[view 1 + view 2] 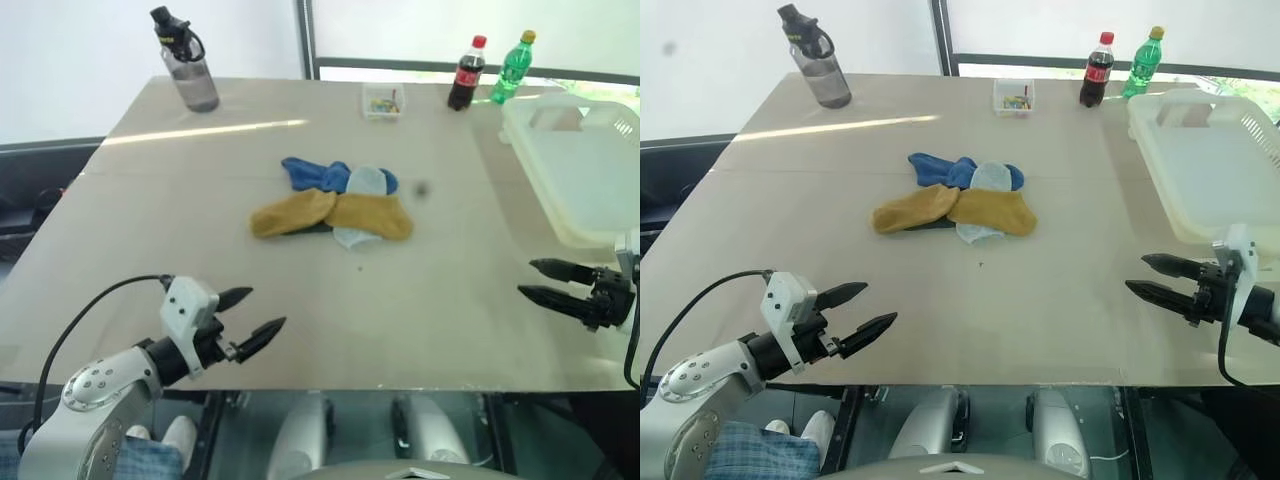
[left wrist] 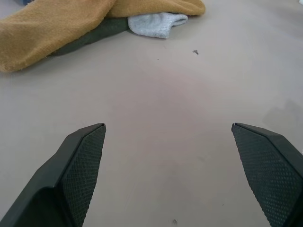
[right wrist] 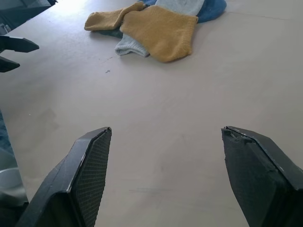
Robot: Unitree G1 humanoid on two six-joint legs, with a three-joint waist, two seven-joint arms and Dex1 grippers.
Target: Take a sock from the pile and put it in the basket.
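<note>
From the left eye view, the pile point(image 1: 335, 203) is lying at the middle of the table point(image 1: 450, 300), with the sock point(image 1: 330, 214) draping across its near side, over the dark green piece and beside the blue sock point(image 1: 318, 174) and light grey sock point(image 1: 366, 181). The basket point(image 1: 585, 180) is sitting at the table's right edge, well apart from the pile, where the right arm could reach it. The left gripper point(image 1: 262, 315) is hovering over the near left edge, jaws parted and holding nothing. From the right eye view, the right gripper point(image 1: 1145, 276) is hanging just in front of the basket's near corner, fingers spread and empty; both tools are pointing inward toward the pile, which I judge to be a ready stance ahead of any reach. A water bottle point(image 1: 817, 58), small clear box point(image 1: 1013, 96) and two drink bottles point(image 1: 1120, 68) are standing along the far edge, out of the working area. From the left wrist view, the fingertips point(image 2: 85, 156) are framing bare table short of the sock. From the right wrist view, the mustard fabric is lying well ahead, untouched.
</note>
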